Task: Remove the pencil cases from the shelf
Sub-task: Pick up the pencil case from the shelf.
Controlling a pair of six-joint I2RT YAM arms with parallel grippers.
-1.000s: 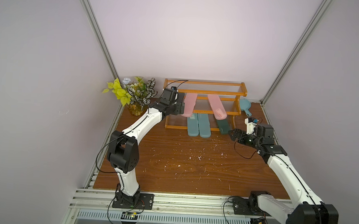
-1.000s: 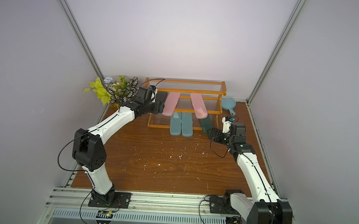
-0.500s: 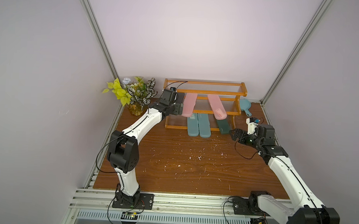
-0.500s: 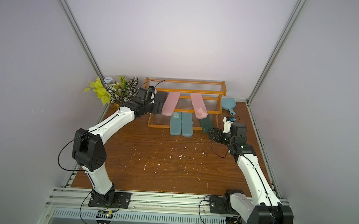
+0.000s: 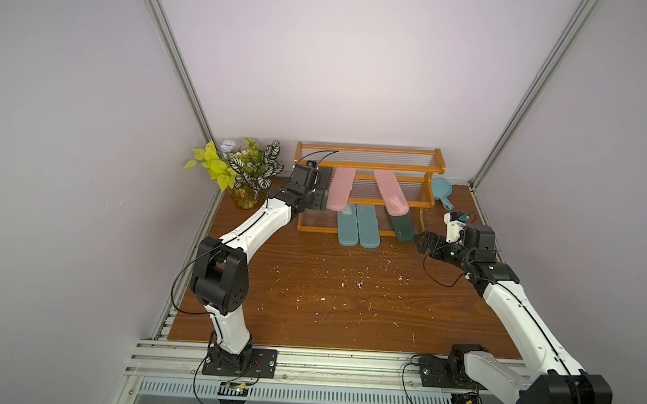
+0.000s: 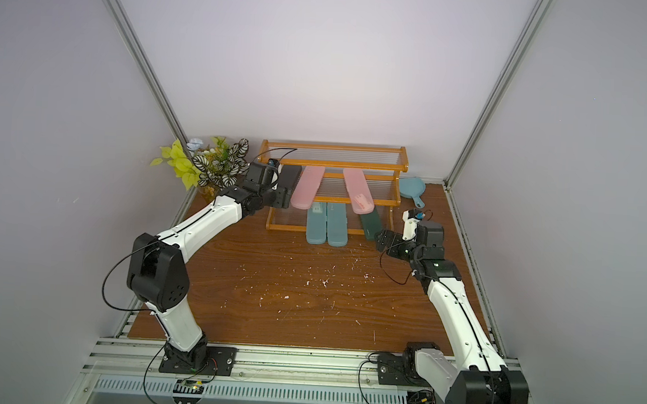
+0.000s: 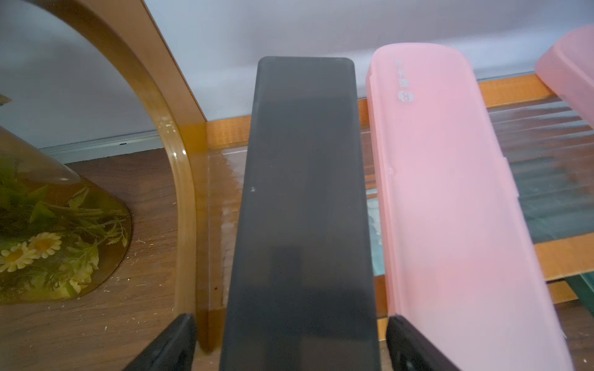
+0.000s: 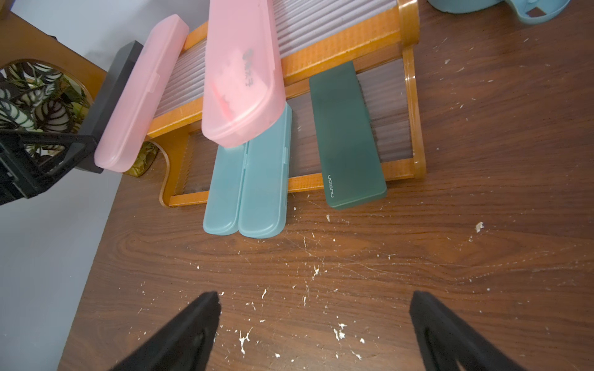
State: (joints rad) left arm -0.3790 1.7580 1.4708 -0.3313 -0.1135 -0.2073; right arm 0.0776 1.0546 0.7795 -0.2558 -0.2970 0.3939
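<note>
Stock: pencil cases, six; none removed. All are lodged on the shelf (image 5: 369, 160), which is set at 12 o'clock on the table (image 5: 328, 305).

Middle tier: the black case (image 7: 302, 192) is placed at the 9 o'clock end, with a pink case (image 5: 341, 188) just beside it. A second pink case (image 5: 390, 193) is laid toward 3 o'clock, slanted, its near end overhanging the tier below.

Bottom tier: the teal cases (image 5: 367, 228) are laid side by side, touching, with their near ends projecting onto the table. The dark green case (image 5: 401, 228) is kept apart at their 3 o'clock.

Tooling: the left gripper (image 7: 289, 321) is set astride the black case with its jaws apart. A gap is seen at one finger; contact at the other cannot be told. A first grasp is judged to be in preparation, so six removals are left. The right gripper (image 8: 315, 294) is held over the table at 3 o'clock of the dark green case, jaws spread wide, nothing between them.

Obscured: in both top views the black case is largely covered by the left gripper, and in the left wrist view its near end is cut off. The far ends of the teal cases are hidden beneath the pink ones.
</note>
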